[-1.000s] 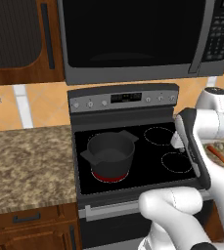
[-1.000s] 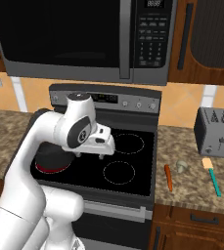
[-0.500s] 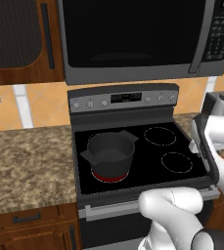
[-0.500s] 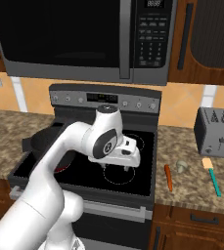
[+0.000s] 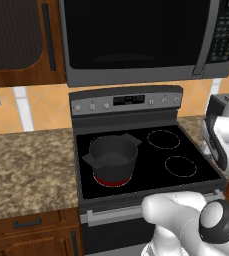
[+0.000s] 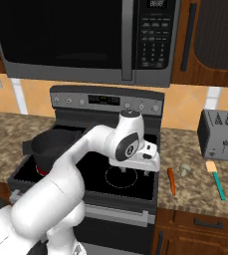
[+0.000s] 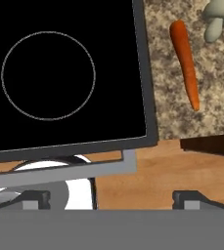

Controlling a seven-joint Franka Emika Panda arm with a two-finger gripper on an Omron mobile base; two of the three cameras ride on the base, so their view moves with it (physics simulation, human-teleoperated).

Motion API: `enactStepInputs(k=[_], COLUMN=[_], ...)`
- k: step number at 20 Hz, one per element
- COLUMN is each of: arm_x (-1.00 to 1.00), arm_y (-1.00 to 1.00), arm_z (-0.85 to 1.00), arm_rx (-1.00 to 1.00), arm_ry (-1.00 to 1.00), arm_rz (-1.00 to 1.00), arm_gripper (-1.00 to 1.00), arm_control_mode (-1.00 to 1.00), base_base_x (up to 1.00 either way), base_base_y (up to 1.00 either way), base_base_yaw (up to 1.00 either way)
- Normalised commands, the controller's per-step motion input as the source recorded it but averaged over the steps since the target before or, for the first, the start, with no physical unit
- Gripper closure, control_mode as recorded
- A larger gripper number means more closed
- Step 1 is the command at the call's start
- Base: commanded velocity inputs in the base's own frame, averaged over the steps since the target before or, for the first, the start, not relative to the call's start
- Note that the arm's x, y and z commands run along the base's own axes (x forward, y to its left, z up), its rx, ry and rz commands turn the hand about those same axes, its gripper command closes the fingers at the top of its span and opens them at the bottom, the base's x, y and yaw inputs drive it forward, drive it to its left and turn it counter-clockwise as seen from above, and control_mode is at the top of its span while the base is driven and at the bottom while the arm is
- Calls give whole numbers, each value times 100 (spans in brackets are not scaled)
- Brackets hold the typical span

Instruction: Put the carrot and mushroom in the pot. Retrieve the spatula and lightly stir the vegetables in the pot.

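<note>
Two dark fingers of the gripper [image 6: 129,174] stood spread wide and empty above the black stove top [image 6: 130,169]. The orange tapered carrot [image 6: 171,180] lay on the speckled granite counter [image 6: 195,189], beside the pale mushroom [image 6: 185,170], right of the stove.

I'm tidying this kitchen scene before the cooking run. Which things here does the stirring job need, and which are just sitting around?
Needed for the job:
- carrot, on the counter right of the stove
- mushroom, beside the carrot
- pot, on the stove's front left burner
- spatula, on the counter before the toaster

Just sitting around:
- toaster
- microwave above the stove
</note>
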Motion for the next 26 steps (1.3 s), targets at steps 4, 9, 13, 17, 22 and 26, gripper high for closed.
enactStepInputs(k=[4, 9, 13, 17, 22, 26], arm_x=[21, 25, 24, 13, 24, 34], arm_y=[-40, -46, -43, -28, -24, -15], arm_z=[-27, -20, -19, -18, -25, -22], arm_rx=[0, 0, 0, 0, 3, 3], arm_ry=[0, 1, 2, -1, -3, -1], arm_rz=[0, 0, 0, 4, 10, 8], arm_gripper=[-100, -100, -100, -100, -100, -100], arm_control_mode=[-100, -100, -100, -100, -100, -100], base_base_x=[0, 0, 0, 0, 0, 0], base_base_y=[0, 0, 0, 0, 0, 0], base_base_yaw=[0, 0, 0, 0, 0, 0])
